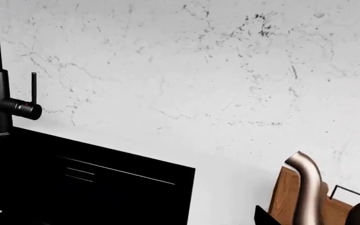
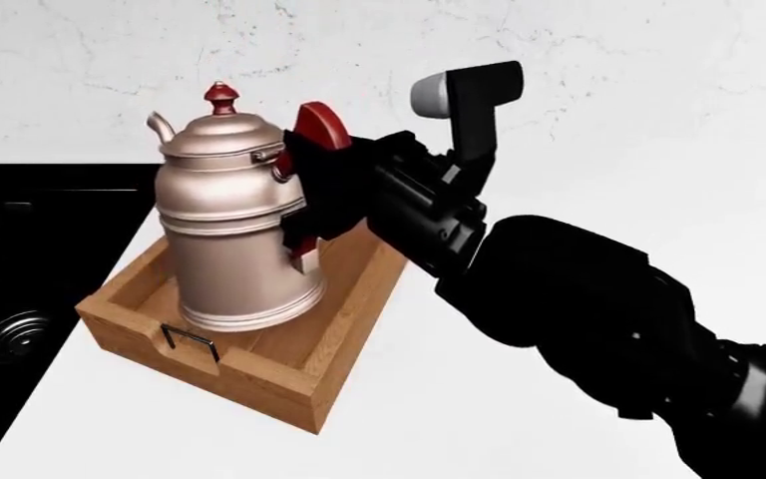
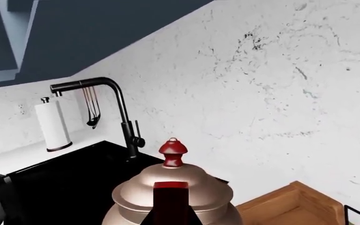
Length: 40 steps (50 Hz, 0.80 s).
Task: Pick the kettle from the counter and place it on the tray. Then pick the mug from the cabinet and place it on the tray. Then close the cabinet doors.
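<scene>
The silvery kettle (image 2: 236, 239) with its red lid knob stands upright inside the wooden tray (image 2: 276, 364) on the white counter (image 2: 517, 419). My right gripper (image 2: 306, 195) is shut on the kettle's dark red handle (image 3: 170, 201), reaching in from the right. The right wrist view looks down on the domed lid of the kettle (image 3: 174, 187) and one corner of the tray (image 3: 292, 206). In the left wrist view the kettle spout (image 1: 308, 187) and the tray end (image 1: 283, 192) show. Only a black wedge (image 1: 262, 218) of my left gripper shows there. The mug is out of view.
The black sink (image 2: 24, 259) lies left of the tray, with a black faucet (image 3: 114, 93) behind it. A paper towel roll (image 3: 54, 124) stands far left. A dark blue cabinet (image 3: 105, 28) hangs overhead. The marble wall (image 2: 622, 60) rises behind the counter.
</scene>
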Available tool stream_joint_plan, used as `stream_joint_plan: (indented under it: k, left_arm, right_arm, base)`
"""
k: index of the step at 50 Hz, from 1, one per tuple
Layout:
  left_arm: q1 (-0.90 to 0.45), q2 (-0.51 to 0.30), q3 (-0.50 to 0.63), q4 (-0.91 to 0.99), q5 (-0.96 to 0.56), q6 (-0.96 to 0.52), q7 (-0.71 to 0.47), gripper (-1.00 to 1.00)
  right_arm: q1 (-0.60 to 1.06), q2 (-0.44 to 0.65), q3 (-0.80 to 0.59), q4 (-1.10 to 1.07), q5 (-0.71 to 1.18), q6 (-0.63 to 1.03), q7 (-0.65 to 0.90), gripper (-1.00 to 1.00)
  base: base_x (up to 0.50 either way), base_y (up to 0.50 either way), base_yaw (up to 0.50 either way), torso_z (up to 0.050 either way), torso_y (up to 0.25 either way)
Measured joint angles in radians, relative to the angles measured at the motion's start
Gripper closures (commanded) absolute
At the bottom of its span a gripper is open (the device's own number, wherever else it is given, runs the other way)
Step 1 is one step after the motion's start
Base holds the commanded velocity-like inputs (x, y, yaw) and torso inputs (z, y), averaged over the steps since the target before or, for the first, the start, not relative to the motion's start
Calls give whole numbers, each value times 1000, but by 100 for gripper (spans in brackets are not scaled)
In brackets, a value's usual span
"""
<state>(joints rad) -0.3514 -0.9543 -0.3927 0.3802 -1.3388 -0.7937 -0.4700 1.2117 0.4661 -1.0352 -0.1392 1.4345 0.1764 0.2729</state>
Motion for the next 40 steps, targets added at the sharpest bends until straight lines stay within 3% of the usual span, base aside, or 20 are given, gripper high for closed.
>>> stream_joint_plan:
  k: [19, 20, 40]
  left_arm:
    - [16, 6, -4, -6, 11, 7, 9, -100]
    - [17, 6, -4, -6, 12, 7, 10, -100]
    - [20, 8, -6, -13, 14, 10, 13, -100]
  right_arm:
    - [-41, -15, 16, 43, -38, -42, -58, 100]
    - [-42, -15, 17, 45, -38, -42, -60, -100]
    - [-42, -8, 7, 49, -40, -22, -73, -100]
  base:
    - [0, 0, 0, 0, 1]
    - [0, 0, 0, 0, 0]
    - [0, 0, 0, 0, 0]
